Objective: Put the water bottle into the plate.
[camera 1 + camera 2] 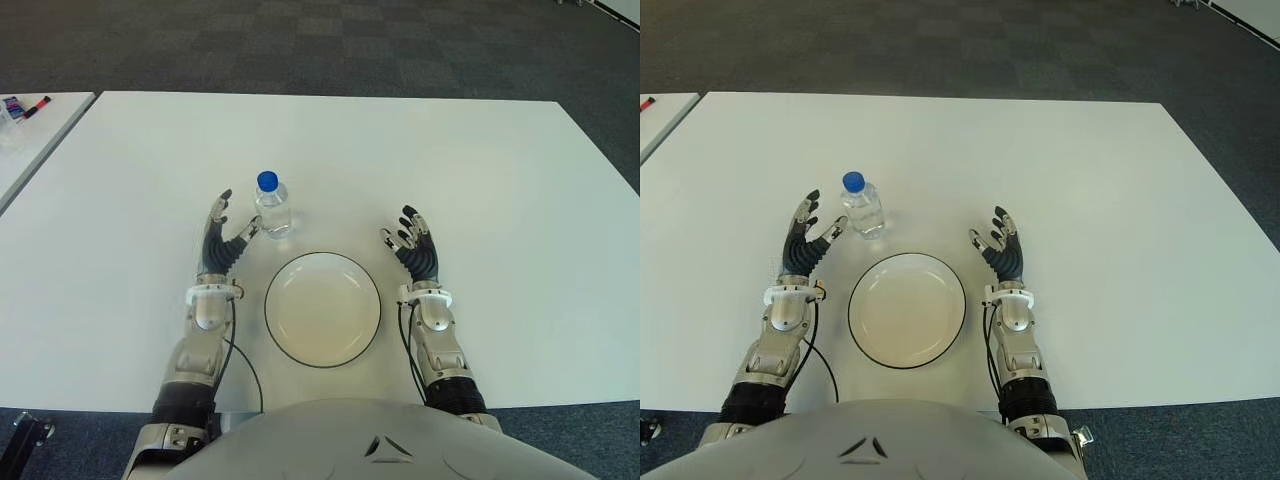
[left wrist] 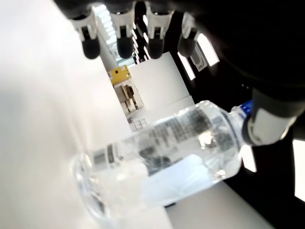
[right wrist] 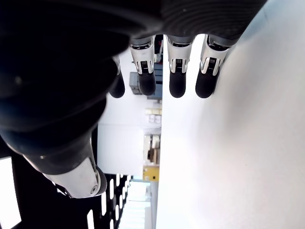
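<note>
One water bottle [image 1: 272, 205] upright | beside spread left hand [image 1: 224, 240] fingers [image 1: 218, 208]

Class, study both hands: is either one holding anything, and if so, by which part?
Nothing is held. The left hand is open beside the upright water bottle, thumb close to it; the right hand is open right of the plate.

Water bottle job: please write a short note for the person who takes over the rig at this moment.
Left hand: open, fingers spread beside the water bottle, on its left, not gripping it.
Right hand: open, holds nothing, right of the plate.
Water bottle: upright on the white table, just beyond the plate's far-left rim.
Done: the left hand is at the bottle.
Left: grasp the bottle, lift it, set it in the plate.
</note>
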